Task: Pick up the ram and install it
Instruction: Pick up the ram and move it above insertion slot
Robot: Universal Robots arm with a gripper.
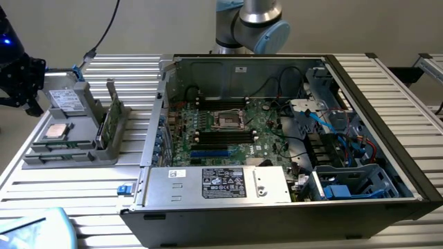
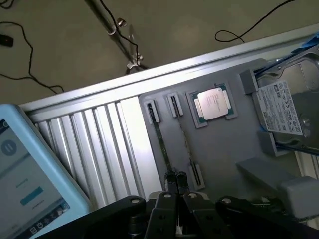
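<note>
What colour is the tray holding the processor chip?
The tray is grey; wrist view shows it best.

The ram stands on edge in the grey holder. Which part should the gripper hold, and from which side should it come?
Likely the top long edge of the ram, near its middle, from above: it stands upright in a slot of the holder, leaving both flat faces free.

Exterior high above the case [image 1: 207,72]; wrist close over shared tray [image 1: 86,124] [image 2: 224,149]

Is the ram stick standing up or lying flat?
Standing up: the ram sits on its long edge in the grey tray, outside the computer case.
</note>
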